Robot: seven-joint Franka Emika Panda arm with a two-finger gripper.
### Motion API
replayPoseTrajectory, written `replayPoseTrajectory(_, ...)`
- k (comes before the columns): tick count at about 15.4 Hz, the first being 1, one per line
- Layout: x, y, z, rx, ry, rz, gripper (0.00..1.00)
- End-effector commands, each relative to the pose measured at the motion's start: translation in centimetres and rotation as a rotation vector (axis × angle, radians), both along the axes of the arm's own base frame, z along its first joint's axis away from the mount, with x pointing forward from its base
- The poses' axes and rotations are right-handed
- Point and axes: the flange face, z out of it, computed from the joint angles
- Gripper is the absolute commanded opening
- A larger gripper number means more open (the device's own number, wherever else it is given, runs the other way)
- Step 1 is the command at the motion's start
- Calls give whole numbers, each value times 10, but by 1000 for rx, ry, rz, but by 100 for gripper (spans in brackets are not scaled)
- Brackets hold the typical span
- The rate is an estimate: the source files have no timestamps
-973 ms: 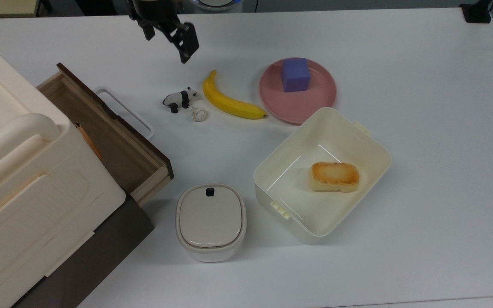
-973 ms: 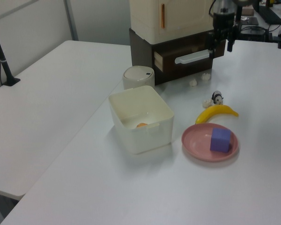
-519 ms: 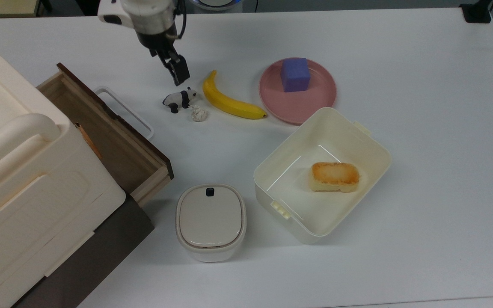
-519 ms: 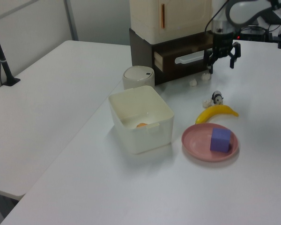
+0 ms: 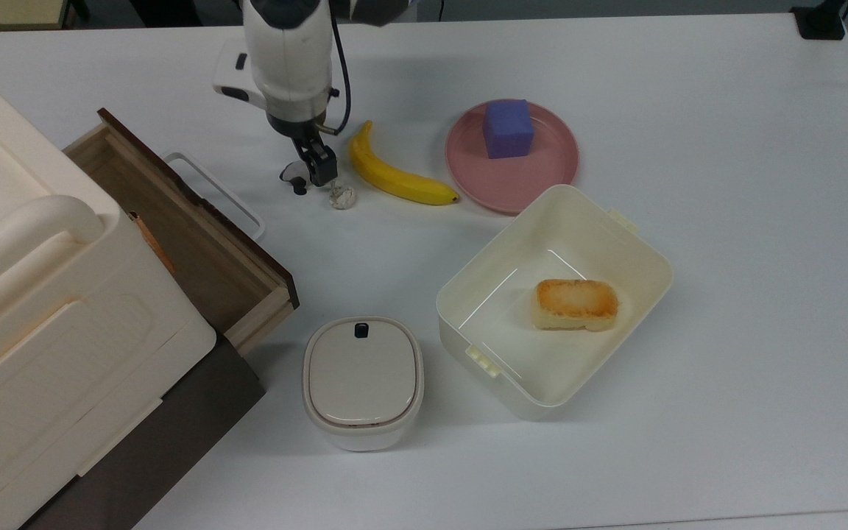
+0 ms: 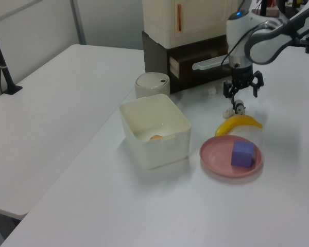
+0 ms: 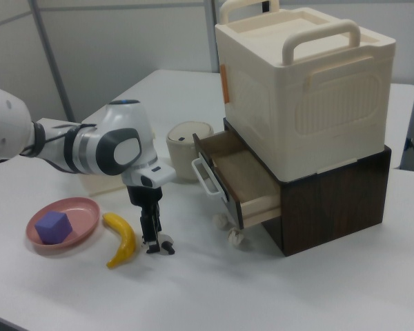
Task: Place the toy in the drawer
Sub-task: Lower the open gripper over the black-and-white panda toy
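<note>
- Gripper (image 6: 242,95) is lowered over the toy (image 5: 293,175), fingers spread to either side of it; jaws are seen apart in the left view, not closed on it.
- Toy is stood on the white table (image 5: 726,147) directly under the fingertips, mostly hidden by them in the top view; a bit of black-and-white body is seen at the top view's left of the fingers. In the right view it is seen at the fingertips (image 7: 164,246).
- Small whitish ball (image 5: 342,196) is sat just beside the gripper, on the top view's lower right.
- Banana (image 5: 393,171) is laid near, on the top view's right of the gripper.
- Drawer (image 5: 174,228) is pulled open, well apart on the top view's lower left; its white handle (image 5: 212,193) is faced toward the gripper.
- Pink plate (image 5: 534,180) with purple cube (image 5: 507,128) is found beyond the banana.
- Cream tub (image 5: 637,243) holding a browned bread piece (image 5: 576,304) is set further off, top view's lower right.
- Lidded round container (image 5: 362,380) is beside the drawer's front corner.
</note>
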Motion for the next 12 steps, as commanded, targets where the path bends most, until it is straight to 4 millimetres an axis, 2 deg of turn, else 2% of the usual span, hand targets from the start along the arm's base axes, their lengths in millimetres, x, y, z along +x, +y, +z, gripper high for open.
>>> replayPoseTrajectory(1, 4, 7, -23, -34, -3, -11, 100)
replayPoseTrajectory(2, 4, 7, -25, -38, 1, -7, 96)
replayPoseTrajectory(3, 4, 7, -27, -45, 5, 0, 84)
replayPoseTrajectory(6, 4, 11, -27, -52, 8, 16, 55)
replayPoseTrajectory(9, 5, 11, -25, -52, 6, 18, 30)
replayPoseTrajectory(12, 9, 11, -12, -55, -6, 20, 23)
